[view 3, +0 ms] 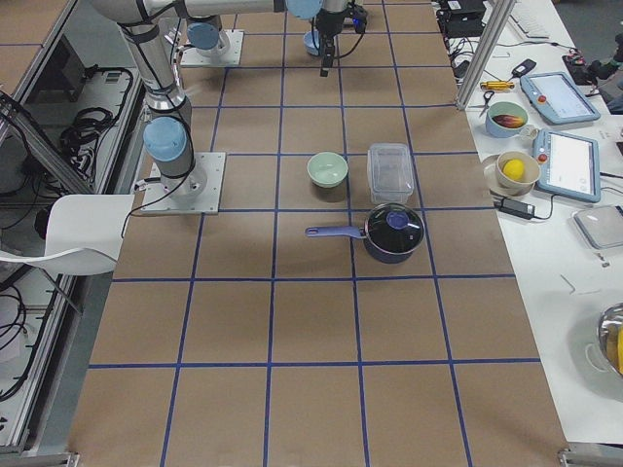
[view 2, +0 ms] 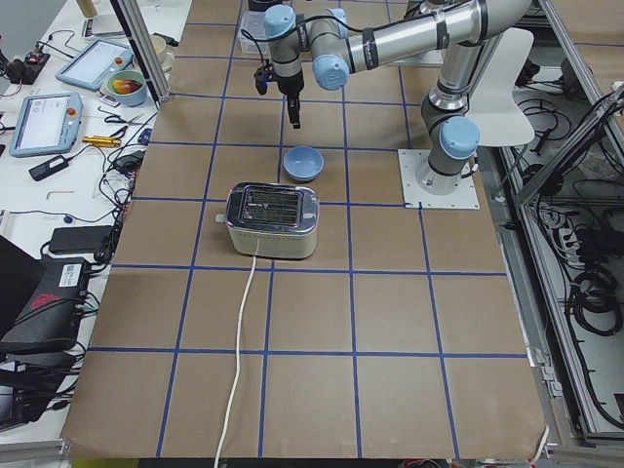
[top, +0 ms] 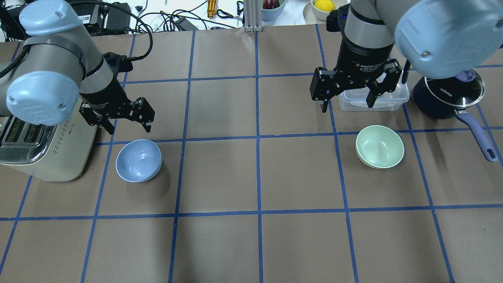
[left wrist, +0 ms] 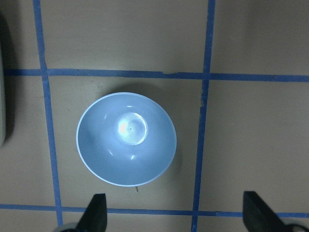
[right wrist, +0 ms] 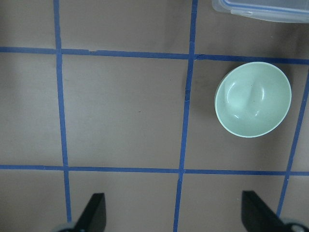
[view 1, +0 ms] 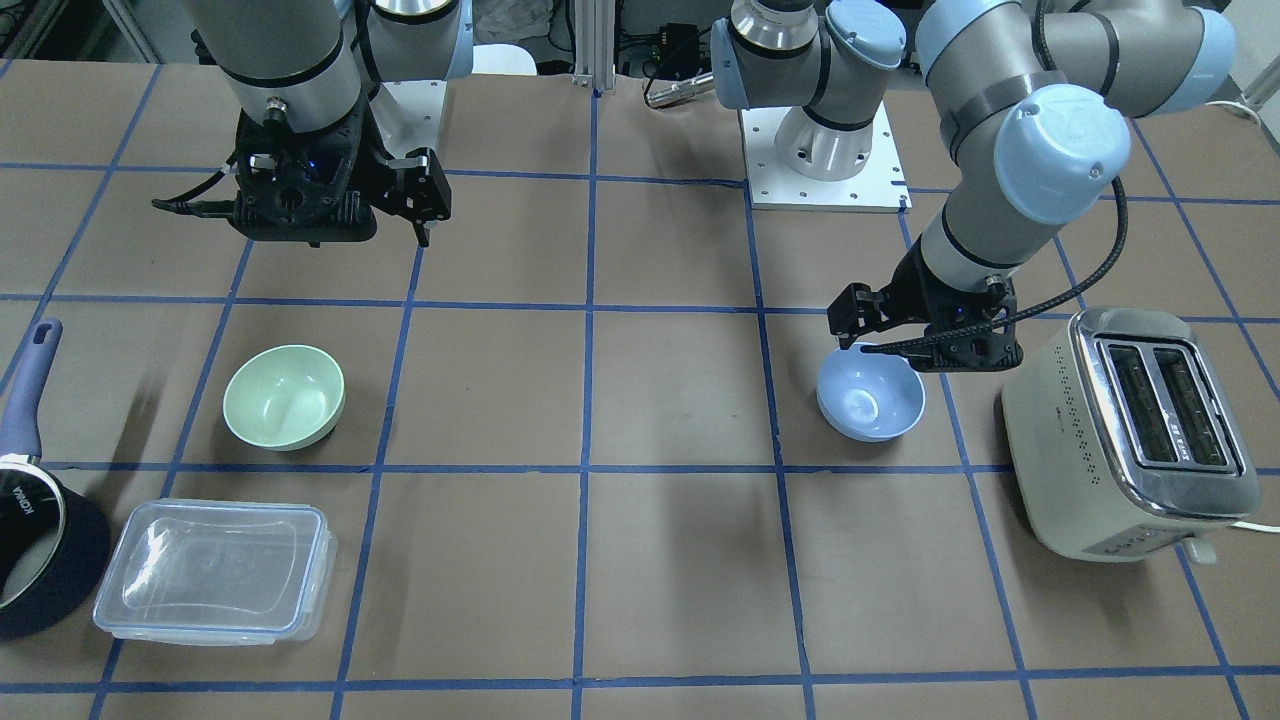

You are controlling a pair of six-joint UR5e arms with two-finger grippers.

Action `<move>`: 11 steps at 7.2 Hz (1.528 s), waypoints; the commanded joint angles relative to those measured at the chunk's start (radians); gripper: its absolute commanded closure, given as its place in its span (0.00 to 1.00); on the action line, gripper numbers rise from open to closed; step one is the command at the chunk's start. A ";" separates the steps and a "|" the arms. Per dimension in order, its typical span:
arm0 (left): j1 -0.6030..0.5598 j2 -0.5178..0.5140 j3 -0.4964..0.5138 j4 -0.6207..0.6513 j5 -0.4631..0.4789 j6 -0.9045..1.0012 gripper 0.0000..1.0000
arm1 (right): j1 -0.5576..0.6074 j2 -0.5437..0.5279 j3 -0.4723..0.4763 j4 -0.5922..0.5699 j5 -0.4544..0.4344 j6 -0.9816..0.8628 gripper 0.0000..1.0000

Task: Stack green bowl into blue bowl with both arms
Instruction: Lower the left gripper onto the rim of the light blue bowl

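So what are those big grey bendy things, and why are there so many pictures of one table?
They are a robot's left arm and right arm. Each ends in a two-finger gripper. The left gripper hangs open near the blue bowl. The right gripper hangs open near the green bowl. Neither holds anything. Four pictures come from cameras fixed around the table: one up above, one facing the robot and one at each end. Two come from small cameras on the wrists, looking down. The table also has a toaster, a clear box and a dark pot.
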 commanded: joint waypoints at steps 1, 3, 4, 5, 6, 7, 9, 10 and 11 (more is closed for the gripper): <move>0.047 -0.005 -0.080 0.091 0.005 0.073 0.00 | 0.000 0.000 -0.001 -0.001 0.000 0.000 0.00; 0.078 -0.017 -0.133 0.164 0.022 0.122 0.00 | 0.000 0.007 -0.003 -0.001 -0.001 0.001 0.00; 0.095 -0.037 -0.147 0.197 0.025 0.138 0.00 | 0.000 0.007 -0.001 0.000 0.000 0.001 0.00; 0.102 -0.053 -0.171 0.243 0.027 0.147 0.00 | 0.000 0.007 -0.003 -0.001 -0.001 0.001 0.00; 0.107 -0.063 -0.185 0.276 0.027 0.168 0.00 | 0.000 0.007 -0.003 -0.001 -0.001 0.001 0.00; 0.118 -0.073 -0.187 0.278 0.027 0.172 0.00 | 0.000 0.007 -0.003 0.000 -0.001 0.001 0.00; 0.119 -0.085 -0.176 0.281 0.025 0.166 0.00 | 0.000 0.007 -0.001 -0.001 -0.001 0.001 0.00; 0.107 -0.092 -0.161 0.311 0.017 0.114 0.00 | 0.000 0.007 -0.003 0.000 -0.001 0.001 0.00; 0.087 -0.093 -0.158 0.317 0.011 0.048 0.00 | 0.000 0.007 -0.001 0.000 -0.003 0.001 0.00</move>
